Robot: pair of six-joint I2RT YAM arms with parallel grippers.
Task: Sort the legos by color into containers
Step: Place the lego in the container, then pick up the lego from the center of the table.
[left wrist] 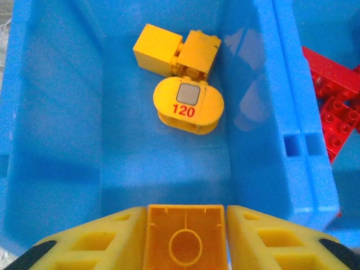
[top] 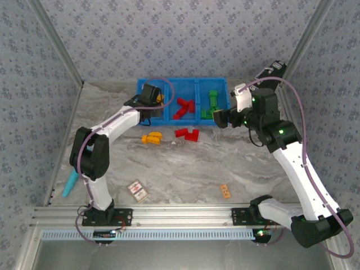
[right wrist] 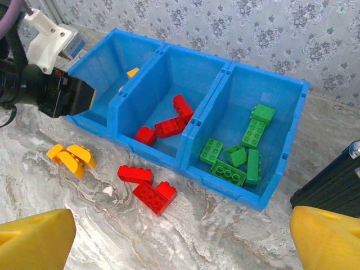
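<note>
Orange brick (left wrist: 185, 241) is up in the left gripper (left wrist: 185, 218), hollow underside to the wrist camera, yellow fingers (left wrist: 101, 239) opening on both its sides: letting it go. It hangs over the left compartment (left wrist: 140, 169) of the blue bin (top: 183, 80), which sits at the table's 12 o'clock.

Left arm (top: 112, 125): elbow bent close above its base, forearm stretched toward 1 o'clock, wrist tipped down into the box. On that floor lie two orange blocks (left wrist: 174, 52) side by side. Touching them at 6 o'clock is an oval piece (left wrist: 188, 106) with a grey panel and a red "120", the one marking that reads clearly.

Middle compartment (right wrist: 174, 73) holds red bricks (right wrist: 166, 125), right compartment (right wrist: 264, 93) green bricks (right wrist: 239, 153). Loose on the marble are orange pieces (right wrist: 71, 158) at 6 o'clock from the left compartment and, beside them at 3 o'clock, loose red ones (right wrist: 147, 188).

Right arm (top: 304, 169) swings out from its base and climbs toward 11 o'clock. Right gripper (right wrist: 183, 236) is near the bin's right front corner, jaws spread wide, nothing between them.

Near the front edge lie a card (top: 138, 190), print too small to read, and an orange tag (top: 225, 191).
</note>
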